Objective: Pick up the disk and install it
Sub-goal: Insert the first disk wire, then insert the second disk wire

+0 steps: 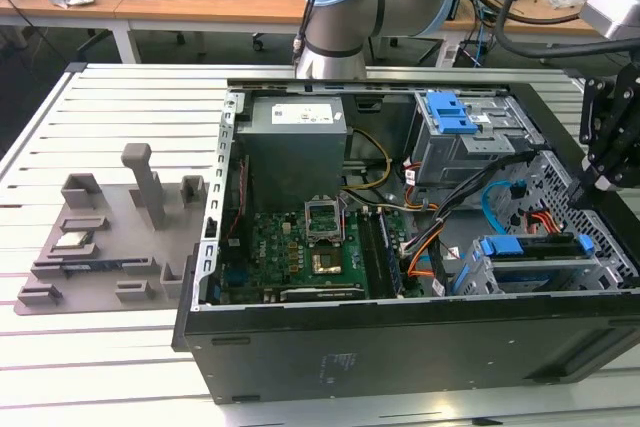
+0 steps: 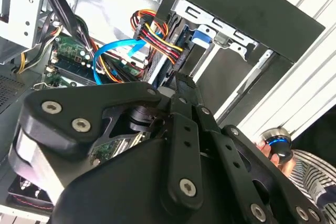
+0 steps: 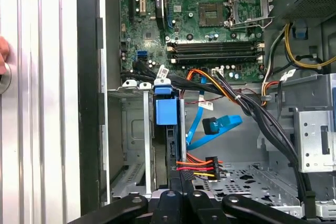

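The disk (image 1: 530,245) stands on edge in the grey drive cage at the exterior view's lower right of the open computer case, its blue bracket facing up. In the first wrist view the disk (image 3: 165,111) shows as a blue bracket with a dark edge running toward my gripper (image 3: 178,176). The second wrist view shows the disk (image 2: 201,35) beyond the gripper (image 2: 181,81). My gripper (image 1: 598,172) hangs over the case's right end, above the disk. Its fingers are pressed together with nothing between them.
A red, yellow and black cable plug (image 3: 202,166) and blue cables (image 3: 220,124) lie beside the disk's slot. A second cage with a blue latch (image 1: 455,112) stands further back. A grey fixture tray (image 1: 100,247) lies left of the case. A person's hand (image 2: 273,150) rests on the table.
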